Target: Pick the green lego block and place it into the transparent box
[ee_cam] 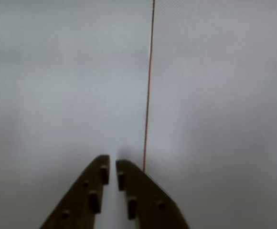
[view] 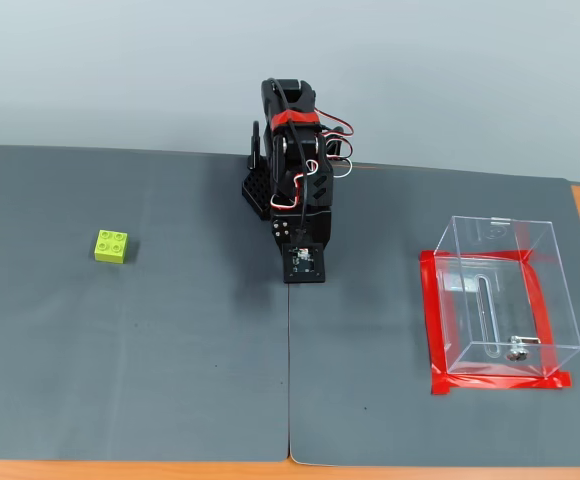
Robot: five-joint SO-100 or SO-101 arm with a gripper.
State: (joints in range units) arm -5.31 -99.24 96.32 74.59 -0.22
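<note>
Grey mat (view: 170,330) covers most of the table, two sheets meeting at a seam (view: 289,380) running toward the camera in the fixed view; the wrist view shows the same seam as a thin red line (ee_cam: 148,95). Arm (view: 295,170) sits folded at the back centre, pointing down at the mat. Transparent box (view: 500,295) stands at the right on red tape (view: 435,330), open top, nothing in it. Green lego block (view: 111,246) lies far left, well apart from arm and box, untouched. Gripper (ee_cam: 111,164) is empty, fingers nearly together with only a thin gap, holding nothing.

Risks, judged: long reach left, so an off-centre approach could nudge the small block away; the jaws need to spread first or they land on the studs; the clear walls are hard to judge, so a low carry could clip the rim.
</note>
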